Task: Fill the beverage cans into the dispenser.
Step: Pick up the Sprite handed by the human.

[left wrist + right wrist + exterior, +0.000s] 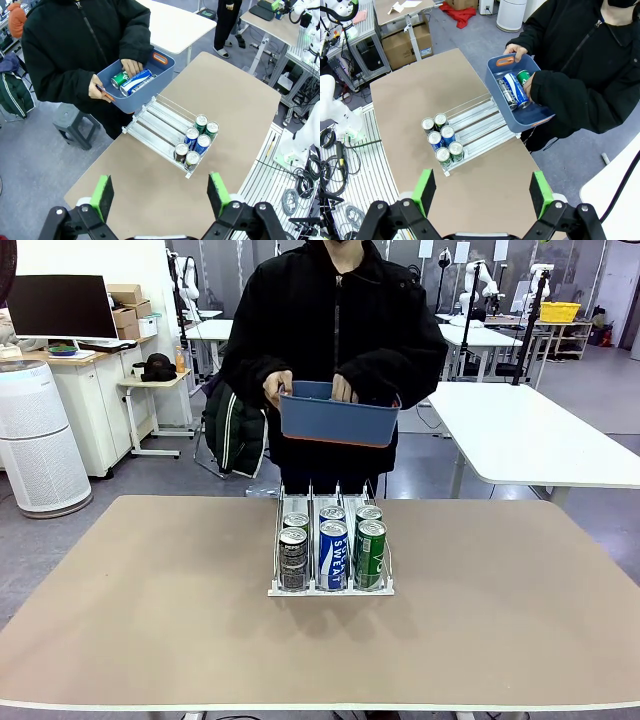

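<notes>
The dispenser stands mid-table with several beverage cans in its front end: dark grey, blue and green, each with another can behind it. At the far side a person holds a blue bin with one hand reaching into it. The bin holds a dark can, a blue can and a green can. My left gripper and right gripper hang open high above the table, empty, well short of the dispenser.
The brown table is bare around the dispenser on all sides. Its rear lanes are free of cans. The person stands close against the far edge. Other tables and gear are farther back.
</notes>
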Controlling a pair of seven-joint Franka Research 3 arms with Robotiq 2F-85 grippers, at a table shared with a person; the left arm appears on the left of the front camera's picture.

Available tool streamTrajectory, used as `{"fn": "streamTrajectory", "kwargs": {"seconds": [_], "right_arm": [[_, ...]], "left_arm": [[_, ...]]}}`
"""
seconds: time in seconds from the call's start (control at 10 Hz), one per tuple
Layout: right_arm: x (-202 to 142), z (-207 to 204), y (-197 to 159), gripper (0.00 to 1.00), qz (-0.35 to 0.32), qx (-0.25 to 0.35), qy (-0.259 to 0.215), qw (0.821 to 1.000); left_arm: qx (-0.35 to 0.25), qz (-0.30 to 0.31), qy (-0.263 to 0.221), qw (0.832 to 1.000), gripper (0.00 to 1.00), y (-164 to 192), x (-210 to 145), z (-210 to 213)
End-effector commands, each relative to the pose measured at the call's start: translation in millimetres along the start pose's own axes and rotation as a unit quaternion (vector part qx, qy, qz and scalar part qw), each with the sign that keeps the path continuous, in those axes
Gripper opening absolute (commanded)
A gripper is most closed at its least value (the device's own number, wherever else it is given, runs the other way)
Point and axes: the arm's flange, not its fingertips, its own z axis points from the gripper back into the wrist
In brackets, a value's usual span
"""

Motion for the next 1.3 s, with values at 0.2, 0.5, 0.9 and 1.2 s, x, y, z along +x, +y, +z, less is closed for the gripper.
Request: {"fn": "streamTrajectory", "kwargs": {"seconds": [0.2, 0.5, 0.9, 1.2], "right_arm": [[-0.3, 0.5, 0.1, 1.0, 0.001, -0.001, 0.001, 1.0], [-0.3, 0.5, 0.1, 1.0, 0.001, -0.001, 0.001, 1.0], [-0.3, 0.5, 0.1, 1.0, 0.001, -0.001, 0.001, 1.0], [-0.3, 0.5, 0.1, 1.0, 0.001, -0.001, 0.001, 1.0]], "left_arm": [[-0.005, 0.007, -0.008, 1.0, 1.0, -0.4, 0.9, 0.8], [-0.005, 0.007, -0.008, 1.0, 1.0, -0.4, 0.9, 0.8], [-0.005, 0.007, -0.008, 1.0, 1.0, -0.4, 0.9, 0.8], [-0.005, 0.007, -0.008, 1.0, 1.0, -0.4, 0.9, 0.8]]}}
